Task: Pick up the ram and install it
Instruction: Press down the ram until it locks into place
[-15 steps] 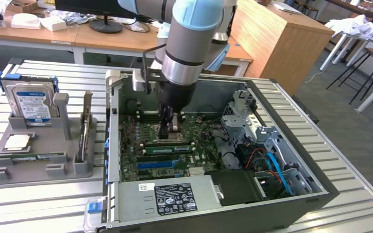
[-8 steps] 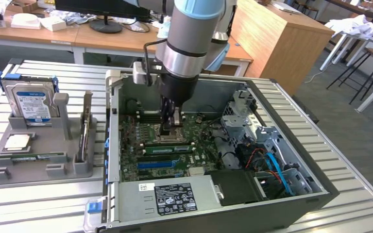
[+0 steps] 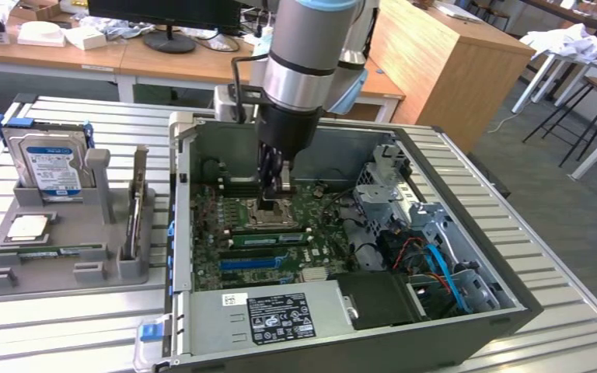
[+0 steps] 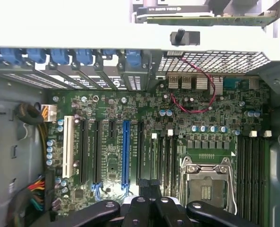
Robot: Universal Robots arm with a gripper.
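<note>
My black two-finger gripper (image 3: 276,190) is closed; thin green circuit-board ram (image 3: 267,237) at six o'clock: light, stiff, fragile. I'd pinch its long edges.

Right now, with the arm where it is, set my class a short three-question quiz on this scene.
1. True or false: the hard drive stands in the grey holder, outside the computer case.
2. The gripper hangs over: A) the hard drive, B) the motherboard inside the case, C) the grey holder.
3. Fill in: on the motherboard, one long expansion slot is ____ in colour.
Key: 1 true; 2 B; 3 blue.
</note>
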